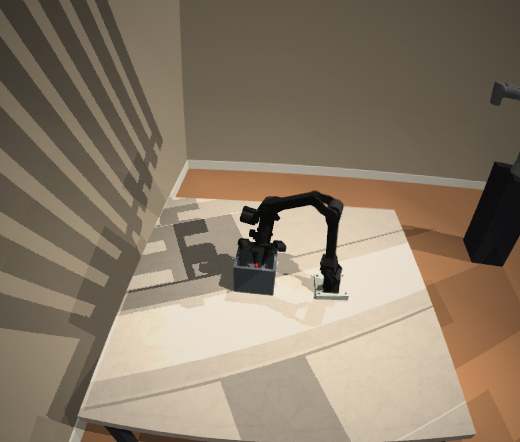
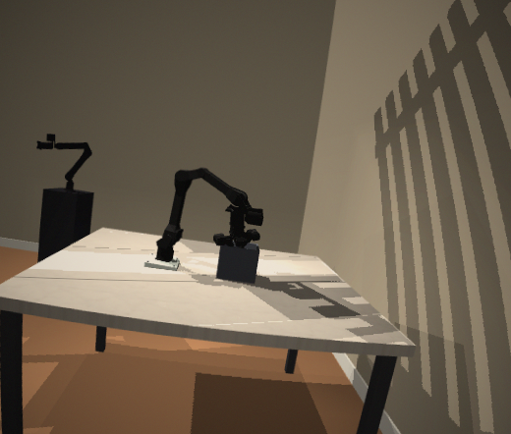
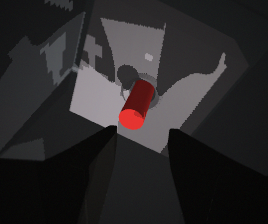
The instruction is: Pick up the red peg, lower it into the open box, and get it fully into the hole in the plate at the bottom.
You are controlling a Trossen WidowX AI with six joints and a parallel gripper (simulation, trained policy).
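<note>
The red peg (image 3: 139, 102) (image 1: 256, 265) stands inside the dark grey open box (image 1: 254, 281) (image 2: 238, 265). In the wrist view its lower end sits within the round ring of the hole in the pale plate (image 3: 92, 97), and its bright top end points toward the camera. How deep the peg sits is hard to tell. My gripper (image 3: 142, 135) (image 1: 262, 261) reaches down into the box with its fingers apart and nothing between them. The peg's top shows just beyond the fingertips in the wrist view. In the exterior view the box wall hides the fingertips and the peg.
The box walls stand close around the fingers. The arm's pale base plate (image 1: 333, 297) (image 2: 155, 265) is on the table (image 1: 176, 330) (image 2: 129, 299) beside the box. Another arm stands on a black pedestal (image 1: 503, 215) (image 2: 66, 216) away from the table. Striped shadows cross the wall.
</note>
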